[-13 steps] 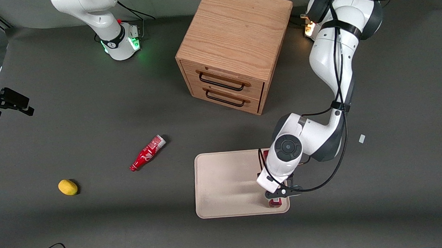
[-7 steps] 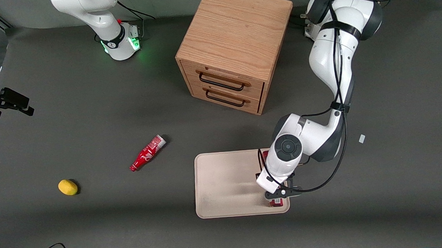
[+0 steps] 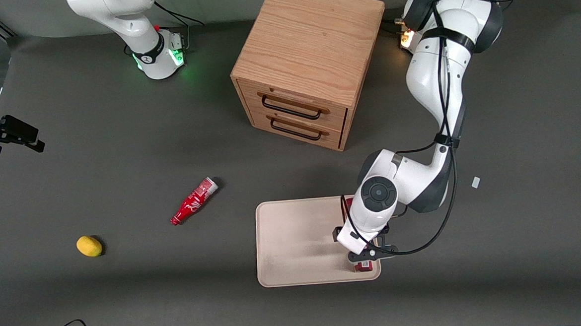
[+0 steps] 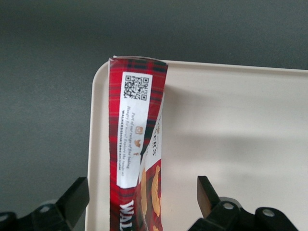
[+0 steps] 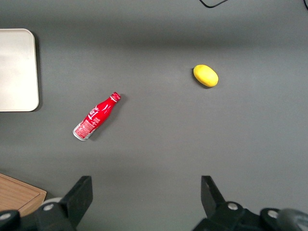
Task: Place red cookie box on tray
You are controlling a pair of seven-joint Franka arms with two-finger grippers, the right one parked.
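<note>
Front view: dark grey bench (image 3: 121,157); red cookie box (image 3: 363,266) lying along tray (image 3: 294,242) edge toward working arm's end, gripper (image 3: 366,258) above it. Left wrist view: fingers (image 4: 206,191) spread wide, clear of box, tray rim beside it.

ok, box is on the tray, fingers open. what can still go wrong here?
1. The red cookie box lies right along the tray rim, its end at the corner; a nudge could push it over the edge.
2. The open gripper straddles the box with one finger outside the rim. A sideways retreat could drag the box or catch the tray, so lift straight up.
</note>
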